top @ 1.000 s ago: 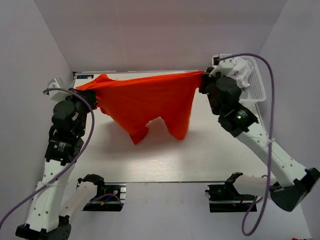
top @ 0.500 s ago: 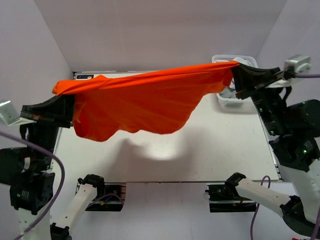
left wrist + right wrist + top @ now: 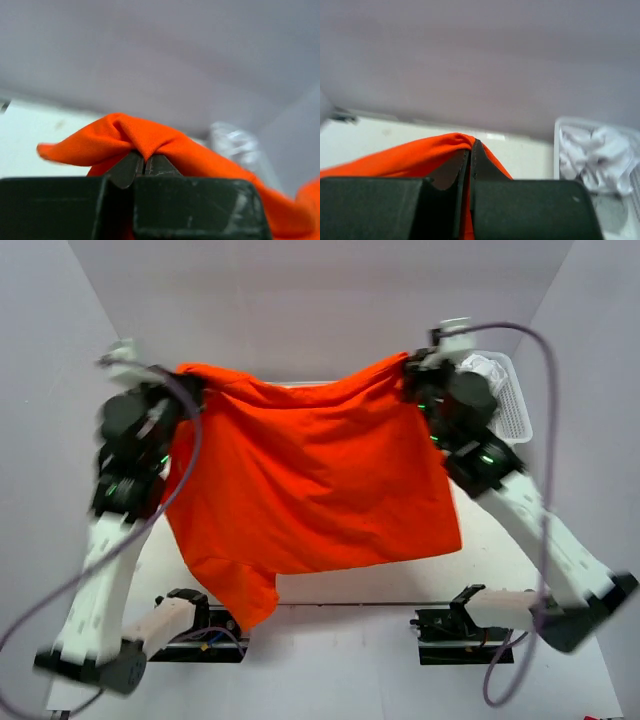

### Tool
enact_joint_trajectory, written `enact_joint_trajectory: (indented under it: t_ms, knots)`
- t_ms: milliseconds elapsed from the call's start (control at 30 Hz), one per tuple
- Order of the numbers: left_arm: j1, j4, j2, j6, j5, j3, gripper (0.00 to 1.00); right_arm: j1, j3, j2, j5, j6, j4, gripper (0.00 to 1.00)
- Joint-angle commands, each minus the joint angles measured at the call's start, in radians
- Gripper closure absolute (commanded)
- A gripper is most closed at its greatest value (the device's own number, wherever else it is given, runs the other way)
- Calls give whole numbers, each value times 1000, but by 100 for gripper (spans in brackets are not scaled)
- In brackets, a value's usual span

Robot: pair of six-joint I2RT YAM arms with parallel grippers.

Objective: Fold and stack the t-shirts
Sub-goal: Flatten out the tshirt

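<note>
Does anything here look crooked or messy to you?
The orange shirt, pinched by the left gripper and right gripper, hangs lopsided: its bottom corner on the left arm's side droops lowest. White clothes lie crumpled in the basket.

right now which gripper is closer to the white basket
Right. The right gripper pinches the orange t-shirt just beside the basket; the left gripper grips its opposite end, far from the basket.

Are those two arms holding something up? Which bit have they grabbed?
Yes, one orange-red t-shirt. The left gripper and right gripper each pinch a fold at opposite ends of its top edge; it hangs spread between them.
</note>
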Motion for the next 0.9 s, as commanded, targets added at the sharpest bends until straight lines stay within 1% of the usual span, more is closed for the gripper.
enact_joint_trajectory:
  t_ms: [0, 33, 67, 100, 133, 167, 200, 233, 267, 300, 333, 400, 433, 500, 567, 600, 667, 767, 833, 867]
  knots:
    - [15, -46, 213, 2, -191, -114, 100, -71, -74, 167, 100, 58, 73, 100]
    - [15, -46, 263, -26, -217, -133, 95, -85, -91, 203, 79, 130, 59, 100]
    - [15, -62, 318, -43, -231, -147, 84, -114, -96, 272, 0, 146, 58, 100]
    - [24, -62, 431, -64, -268, -158, 67, -128, -101, 356, -15, 173, 67, 100]
    - [24, -72, 489, -64, -277, -158, 45, -163, -84, 405, -33, 219, 26, 90]
    - [33, -85, 545, -75, -291, -140, 1, -172, -58, 538, -79, 239, -32, 73]
    - [44, -115, 602, -95, -302, -106, 0, -178, -11, 576, -83, 253, -90, 63]
    - [44, -190, 706, -95, -302, -66, 0, -191, 39, 614, -84, 261, -115, 61]
    - [44, -224, 750, -95, -318, 12, 0, -197, 60, 664, -90, 276, -155, 49]
    - [53, -249, 783, -107, -328, 43, 0, -198, 91, 697, -90, 283, -181, 22]
    - [53, -259, 805, -107, -328, 61, 0, -202, 93, 697, -115, 280, -180, 10]
    - [53, -240, 818, -98, -305, 71, 0, -203, 67, 691, -127, 270, -149, 10]
    - [53, -227, 818, -89, -294, 60, 0, -205, 17, 659, -138, 269, -136, 10]
    - [53, -197, 807, -89, -277, 31, 0, -205, -15, 624, -182, 270, -102, 10]
    - [53, -197, 798, -80, -268, 3, 0, -203, -56, 613, -210, 275, -103, 10]
    - [53, -197, 798, -80, -248, -9, 0, -202, -64, 605, -266, 281, -103, 10]
    - [53, -186, 787, -89, -248, -58, 0, -200, -106, 588, -319, 286, -106, 10]
    - [53, -174, 787, -100, -234, -116, 0, -195, -169, 568, -487, 325, -79, 10]
    - [53, -161, 787, -100, -245, -126, 0, -186, -219, 562, -552, 346, -36, 10]
    - [53, -161, 808, -109, -245, -135, 0, -183, -251, 565, -557, 352, -27, 10]
